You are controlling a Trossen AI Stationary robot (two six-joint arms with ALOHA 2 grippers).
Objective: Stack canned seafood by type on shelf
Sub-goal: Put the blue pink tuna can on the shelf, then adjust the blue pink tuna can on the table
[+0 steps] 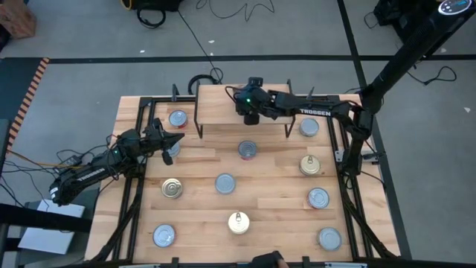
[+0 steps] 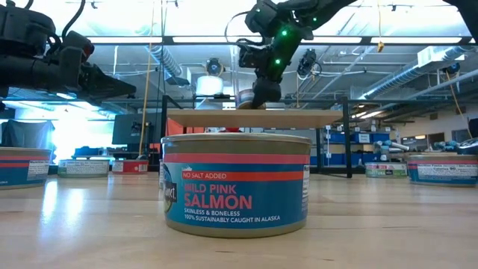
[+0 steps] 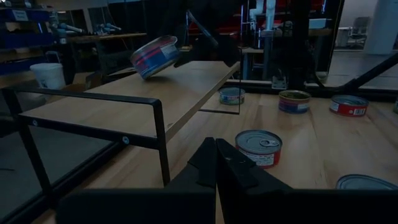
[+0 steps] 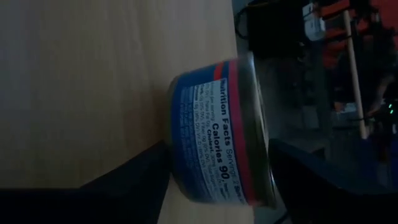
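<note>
My right gripper (image 4: 217, 155) reaches over the shelf (image 1: 223, 108), a light-wood board on black legs at the table's far side. Its fingers stand open on either side of a blue tin with a red band (image 4: 217, 137). The tin (image 3: 154, 56) is tilted, its lower edge at the board. My left gripper (image 3: 216, 146) is shut with nothing in it. It points level above the table's left part, near a tin (image 1: 169, 151). Several more tins stand upright on the tabletop, such as a red one (image 3: 258, 148) and a pink-salmon one (image 2: 235, 183). My right gripper has the tin's flat bottom (image 4: 169, 155) against one finger (image 4: 134, 180). A narrow gap shows between the other finger (image 4: 311, 177) and the tin's top rim (image 4: 264, 162). The fingers slant down from the table's right. The tin leans tilted, its lower edge on the shelf.
Tins stand spread over the slatted tabletop: (image 1: 177, 118), (image 1: 248, 150), (image 1: 309, 128), (image 1: 310, 164), (image 1: 224, 183), (image 1: 172, 188), (image 1: 318, 197), (image 1: 238, 222), (image 1: 163, 236), (image 1: 329, 238). Black frame rails (image 3: 93, 99) run along the table's edges. Most of the shelf board lies bare.
</note>
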